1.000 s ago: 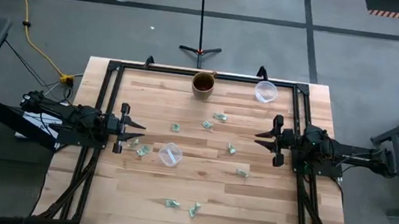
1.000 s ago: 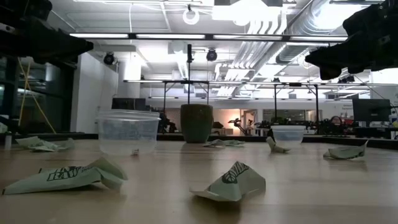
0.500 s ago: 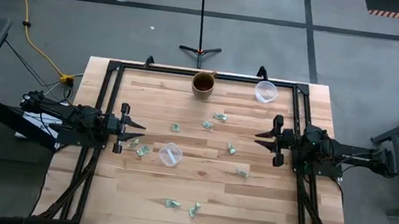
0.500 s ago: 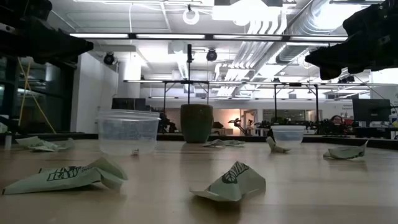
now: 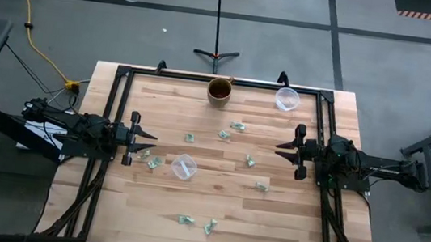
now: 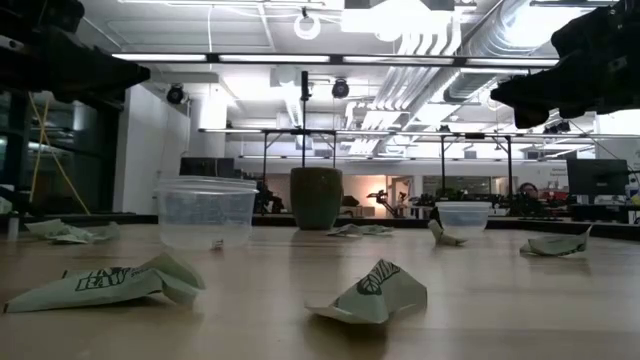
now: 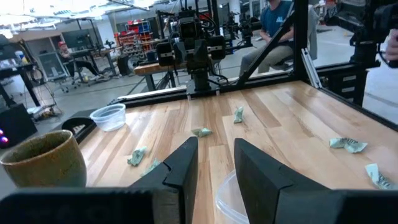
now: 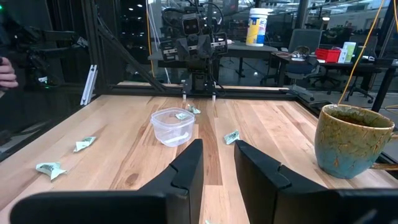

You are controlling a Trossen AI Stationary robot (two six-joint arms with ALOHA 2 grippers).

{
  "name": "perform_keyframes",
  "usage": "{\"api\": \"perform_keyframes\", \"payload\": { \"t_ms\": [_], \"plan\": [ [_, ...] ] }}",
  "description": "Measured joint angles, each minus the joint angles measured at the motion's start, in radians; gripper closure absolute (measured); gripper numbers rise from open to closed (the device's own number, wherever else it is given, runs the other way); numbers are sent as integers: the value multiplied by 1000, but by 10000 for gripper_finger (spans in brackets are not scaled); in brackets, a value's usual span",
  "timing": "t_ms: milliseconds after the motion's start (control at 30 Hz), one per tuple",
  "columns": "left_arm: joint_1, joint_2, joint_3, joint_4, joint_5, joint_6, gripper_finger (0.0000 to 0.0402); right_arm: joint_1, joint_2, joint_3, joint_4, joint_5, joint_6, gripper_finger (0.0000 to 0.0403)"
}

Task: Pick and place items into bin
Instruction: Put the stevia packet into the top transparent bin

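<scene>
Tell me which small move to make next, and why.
Probably lower the left hand onto the wrapper pieces lying just beside it. Both hands, left and right, hover open and empty, nothing is in the clear cup yet, and those pieces are the closest to the left hand.

Counter [image 5: 286,219]: mug [image 5: 220,91] at far edge, centre; one cup [image 5: 286,98] to its right, second cup [image 5: 183,166] mid-counter. Items [image 5: 237,127] lie scattered between the arms. Left pincer [image 5: 151,141] at left side, right pincer [image 5: 280,149] at right side, both above the surface.
</scene>
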Motion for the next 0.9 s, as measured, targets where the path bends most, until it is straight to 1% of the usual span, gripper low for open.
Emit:
{"api": "perform_keyframes", "payload": {
  "t_ms": [233,367,467,533,600,667,800,900],
  "plan": [
    [0,0,0,0,-1,-132,261,0,1,0,52,35,130,320],
    [0,0,0,0,-6,-170,261,0,3,0,87,136,144,320],
    [0,0,0,0,-7,-170,261,0,16,0,119,194,164,320],
    [0,0,0,0,-7,-170,261,0,38,0,172,217,172,316],
    [0,0,0,1,-7,-170,261,0,77,5,221,221,151,301],
    [0,0,0,7,-8,-170,261,0,132,38,220,221,100,278],
    [0,0,0,10,-8,-170,261,0,274,110,224,227,-24,219],
    [0,0,0,10,-8,-170,261,0,385,151,186,217,-57,178]
  ]
}}
